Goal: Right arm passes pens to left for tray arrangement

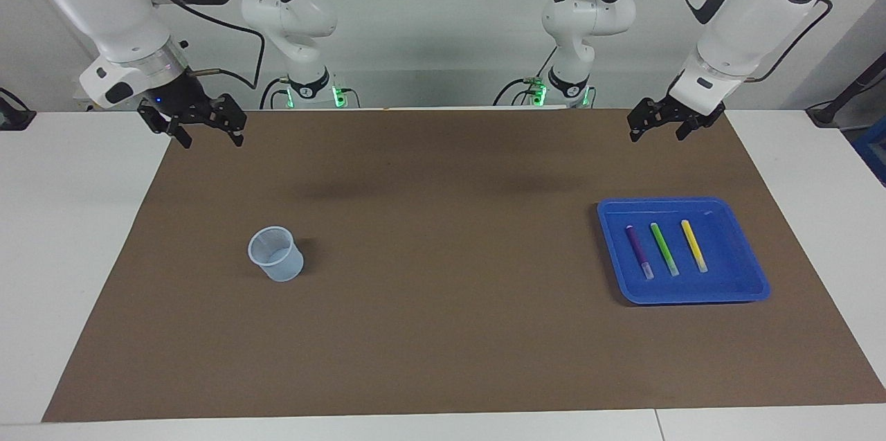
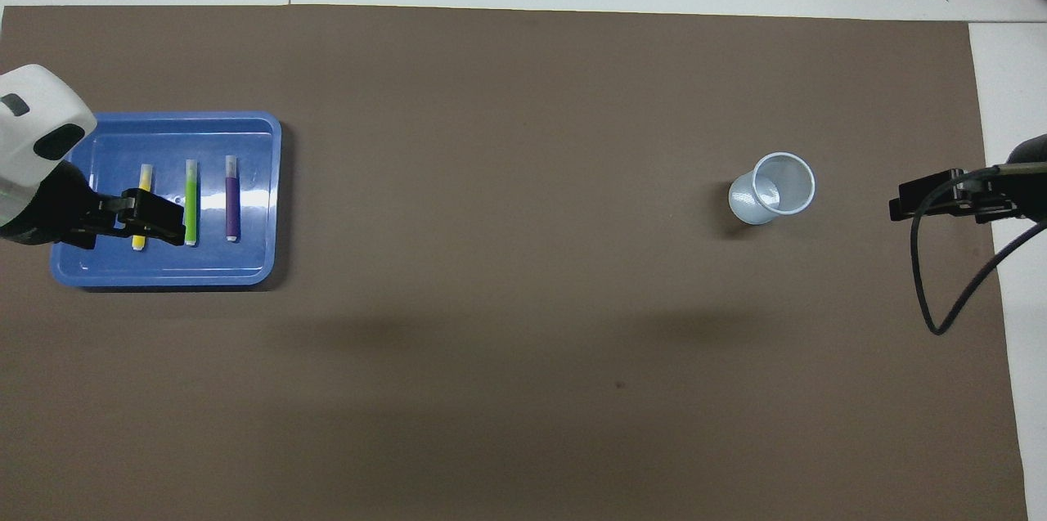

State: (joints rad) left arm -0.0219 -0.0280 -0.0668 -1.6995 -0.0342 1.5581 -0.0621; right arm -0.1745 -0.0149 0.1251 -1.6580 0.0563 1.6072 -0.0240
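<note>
Three short slim marker pens lie flat in the shallow bright blue plastic tray (image 1: 747,286), which sits on the brown paper mat (image 1: 443,330) toward the left arm's end of the tabletop (image 1: 62,233). The purple pen (image 1: 638,250), green pen (image 1: 664,248) and yellow pen (image 1: 693,245) are parallel and apart from one another, whitish tips pointing away from the robots; the even spacing reads as a deliberate arrangement, so the tray appears already filled. The purple one lies nearest the middle of the tabletop, the yellow one toward the tray's outer rim.

The left arm's black two-finger tool (image 1: 659,124) hangs empty and wide, raised well above the tray. In the overhead view it overlaps the yellow pen (image 2: 141,206), but the facing view shows this as mere covering from height, not contact. Its raised, spread posture suits an arm clear of its work.

The small translucent pale-blue plastic cup (image 1: 276,254) stands upright and empty toward the right arm's end, presumably the pens' source. The right arm's black tool with the blue light (image 1: 201,130) waits over the mat's corner near the robots, fingers wide, holding nothing, well apart from the cup.

No pen is left outside the tray, so the task looks complete.
</note>
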